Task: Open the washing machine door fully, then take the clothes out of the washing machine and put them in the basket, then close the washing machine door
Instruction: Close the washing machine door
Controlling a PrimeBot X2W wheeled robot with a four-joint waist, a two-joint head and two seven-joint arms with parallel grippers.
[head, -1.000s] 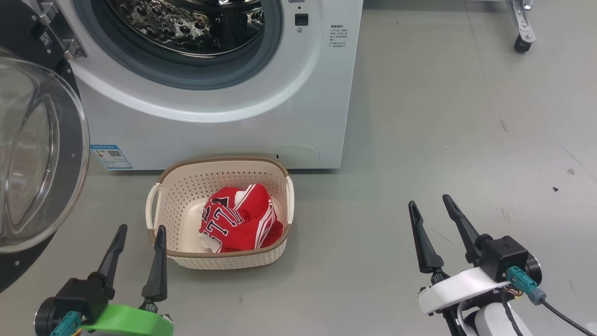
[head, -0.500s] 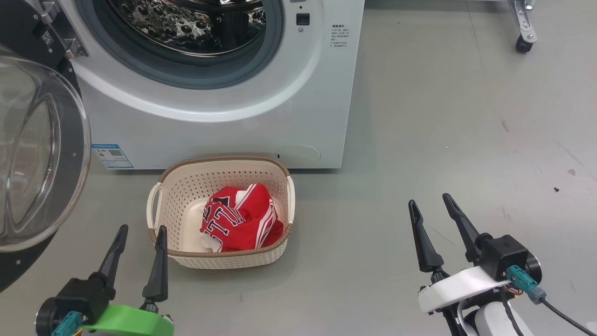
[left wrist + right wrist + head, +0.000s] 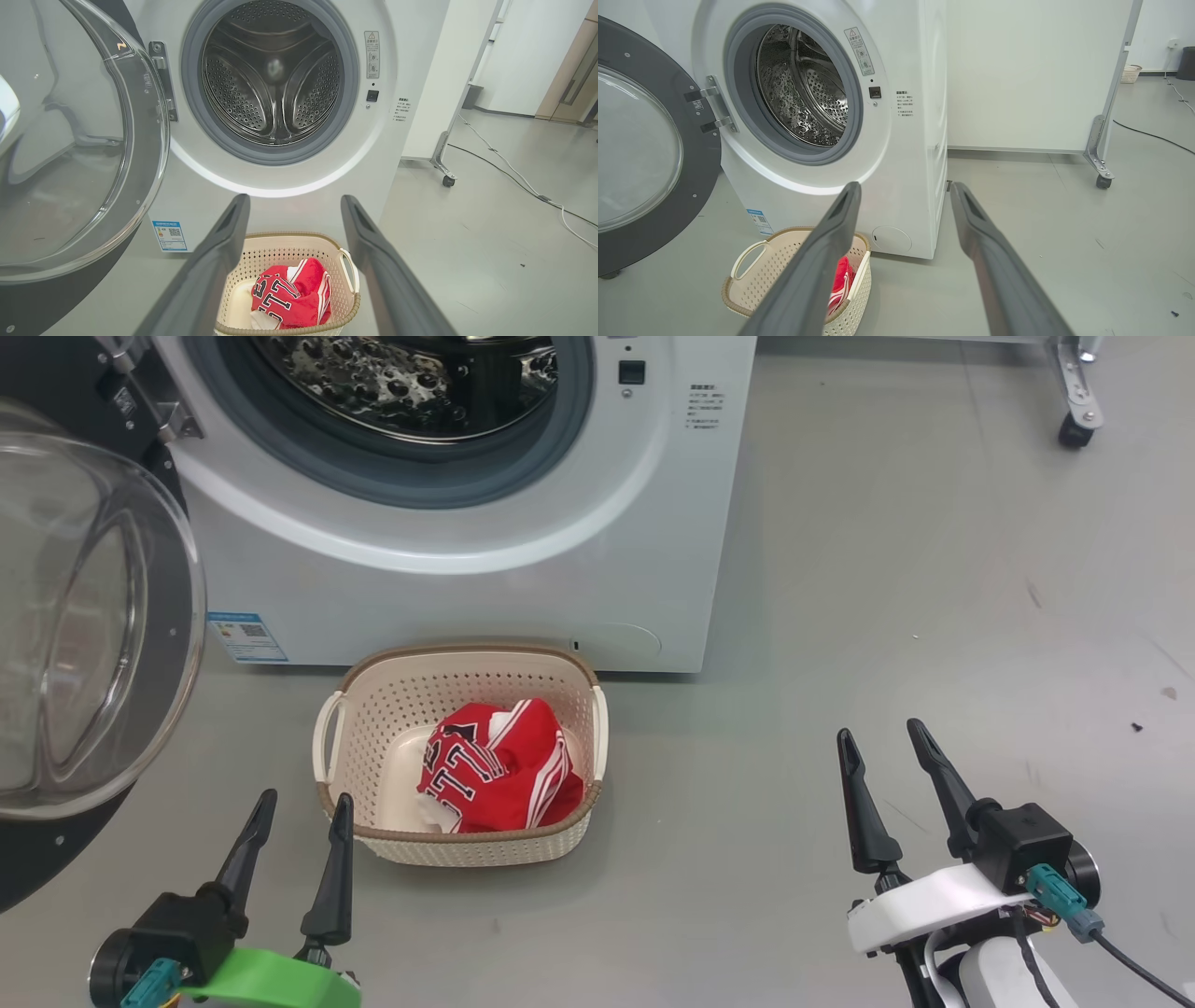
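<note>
Clothes (image 3: 499,782) lie bunched in the basket (image 3: 462,651) on the floor (image 3: 840,569), just before the washer (image 3: 467,597). Its door (image 3: 93,616) hangs swung wide at left. Left jaws, by the basket's near-left corner, and right jaws, over open floor, gape empty.

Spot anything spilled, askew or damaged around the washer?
Nothing stands out. The red striped clothes lie bunched inside the cream perforated plastic basket, none on the grey floor; the round black-rimmed glass door hangs open, and the steel drum looks empty.
</note>
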